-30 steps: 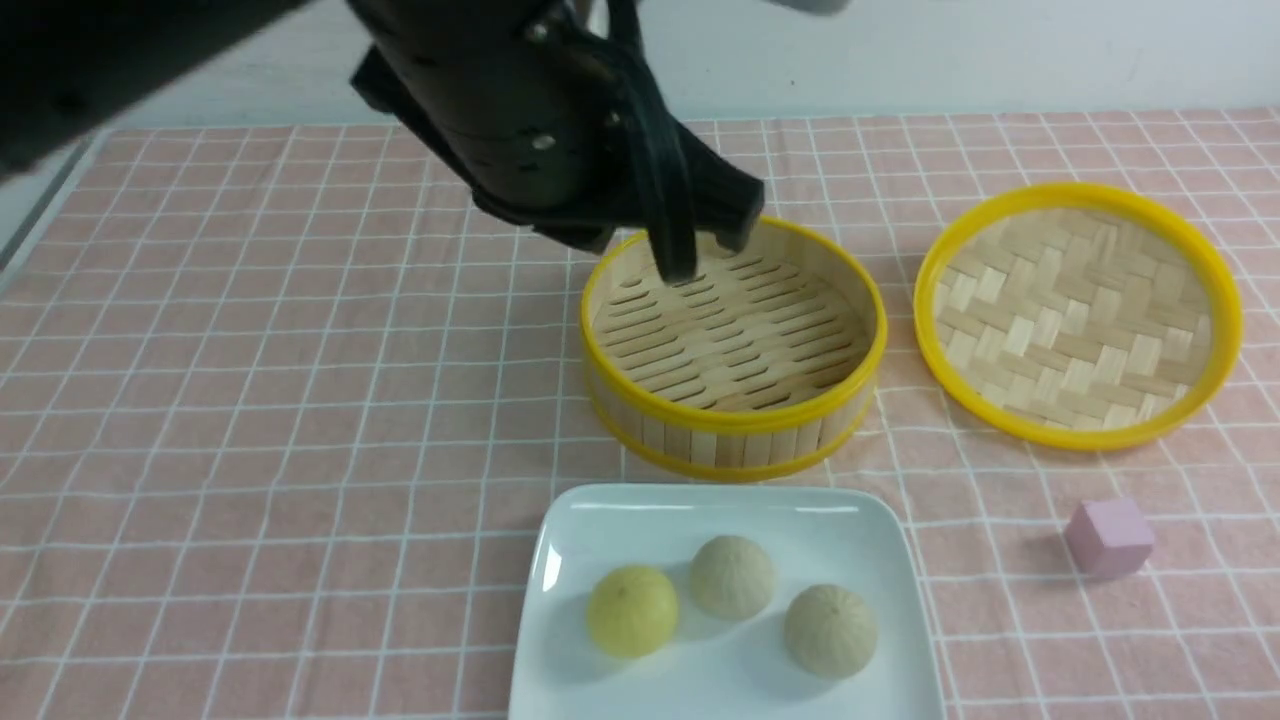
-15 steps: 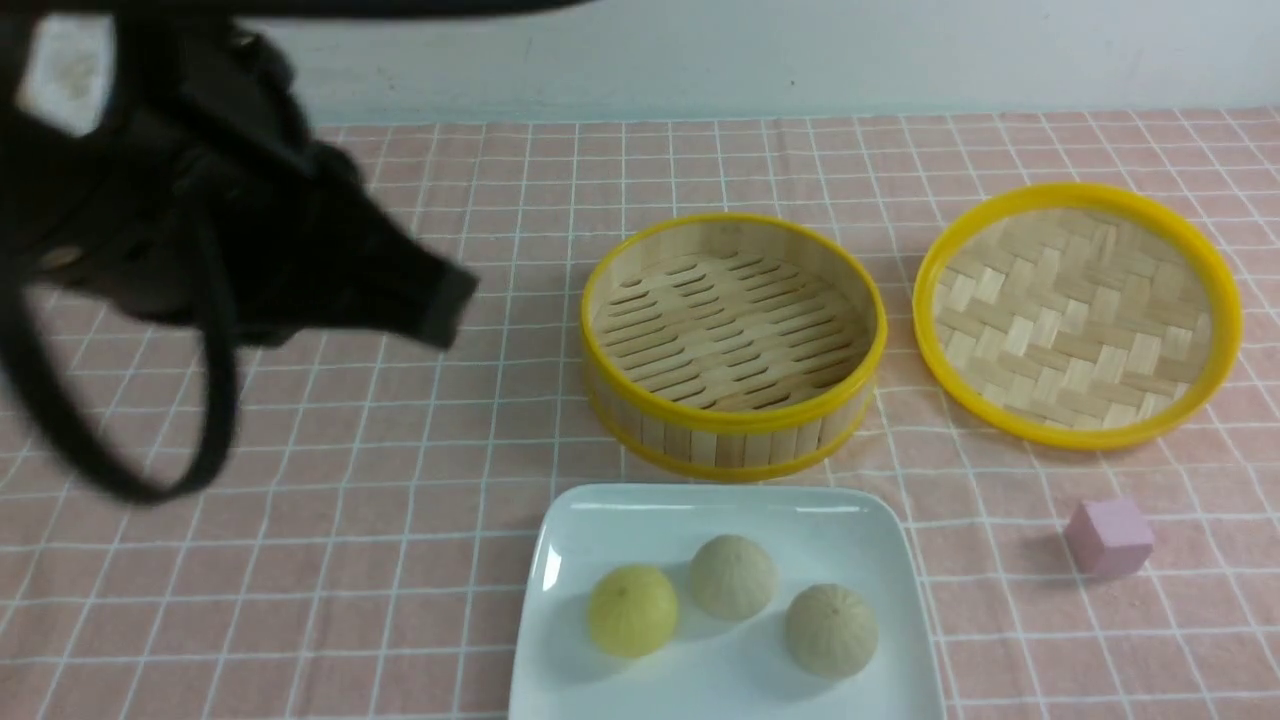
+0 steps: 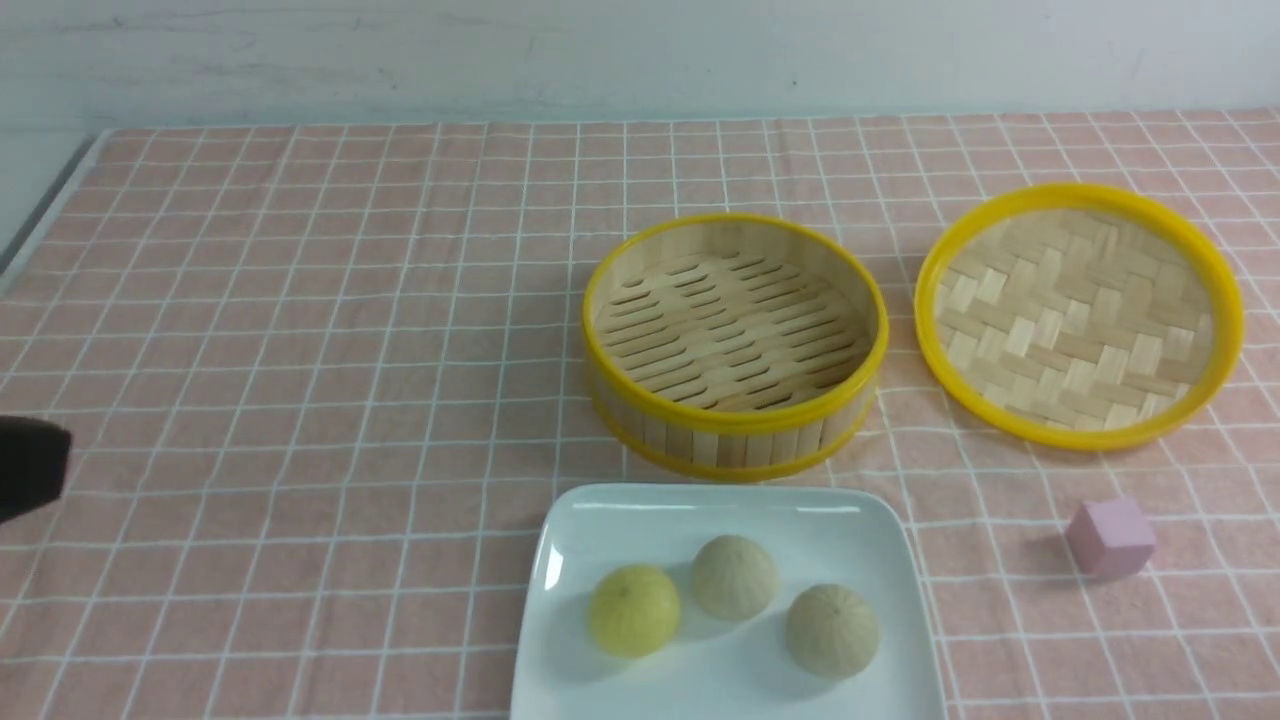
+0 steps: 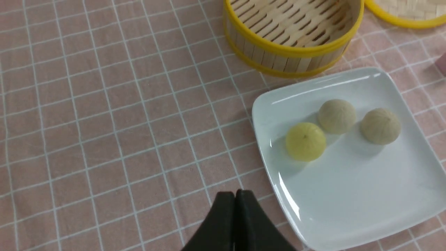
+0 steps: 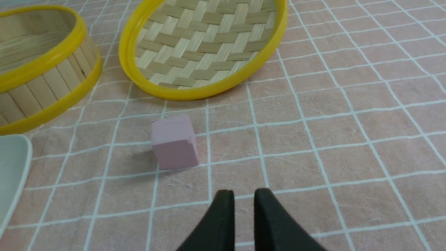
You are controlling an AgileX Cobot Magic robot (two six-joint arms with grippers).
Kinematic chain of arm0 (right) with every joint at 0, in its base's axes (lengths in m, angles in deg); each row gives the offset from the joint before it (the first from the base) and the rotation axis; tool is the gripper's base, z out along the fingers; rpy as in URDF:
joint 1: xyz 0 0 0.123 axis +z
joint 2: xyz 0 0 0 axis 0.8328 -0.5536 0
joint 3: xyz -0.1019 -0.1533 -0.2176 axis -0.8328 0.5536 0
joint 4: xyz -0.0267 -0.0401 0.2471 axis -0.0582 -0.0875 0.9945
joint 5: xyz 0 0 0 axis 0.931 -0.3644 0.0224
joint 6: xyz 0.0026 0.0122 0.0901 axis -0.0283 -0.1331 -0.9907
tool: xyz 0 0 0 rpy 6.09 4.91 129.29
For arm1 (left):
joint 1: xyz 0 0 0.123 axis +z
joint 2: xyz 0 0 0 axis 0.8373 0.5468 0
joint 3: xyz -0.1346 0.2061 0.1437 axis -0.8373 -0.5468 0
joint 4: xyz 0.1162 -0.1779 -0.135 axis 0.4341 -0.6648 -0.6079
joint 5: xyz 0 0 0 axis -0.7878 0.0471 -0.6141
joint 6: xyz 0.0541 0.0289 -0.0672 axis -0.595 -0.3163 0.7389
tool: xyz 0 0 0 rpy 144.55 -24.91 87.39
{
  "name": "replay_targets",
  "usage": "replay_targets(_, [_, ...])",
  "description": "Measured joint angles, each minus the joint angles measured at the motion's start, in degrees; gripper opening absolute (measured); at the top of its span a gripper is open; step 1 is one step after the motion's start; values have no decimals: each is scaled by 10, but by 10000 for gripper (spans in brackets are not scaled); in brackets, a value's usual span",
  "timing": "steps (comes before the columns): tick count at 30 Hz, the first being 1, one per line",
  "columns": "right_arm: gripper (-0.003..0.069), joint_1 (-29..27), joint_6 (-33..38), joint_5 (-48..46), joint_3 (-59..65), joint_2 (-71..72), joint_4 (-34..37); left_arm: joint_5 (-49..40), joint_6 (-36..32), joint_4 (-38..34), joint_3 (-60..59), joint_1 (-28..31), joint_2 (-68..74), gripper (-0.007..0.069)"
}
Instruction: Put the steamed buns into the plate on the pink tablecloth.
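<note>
Buns (image 3: 634,611) look light, perhaps soft; we should hold them gently around their middle. Our left gripper (image 4: 233,191) is pressed together, our right gripper (image 5: 244,191) partly spread.

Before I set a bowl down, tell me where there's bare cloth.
The pink cloth is bare left of the steamer and plate. Another patch lies right of the plate, nearer than the small cube. It's crowded between steamer and plate.
</note>
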Motion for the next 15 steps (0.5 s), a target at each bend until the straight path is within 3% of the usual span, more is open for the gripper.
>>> replay_targets(9, [125, 4, 0, 0, 0, 0, 0, -3, 11, -63, -109, 0, -115, 16])
replay_targets(15, [132, 5, 0, 0, 0, 0, 0, 225, 17, -82, -290, 0, -202, 20])
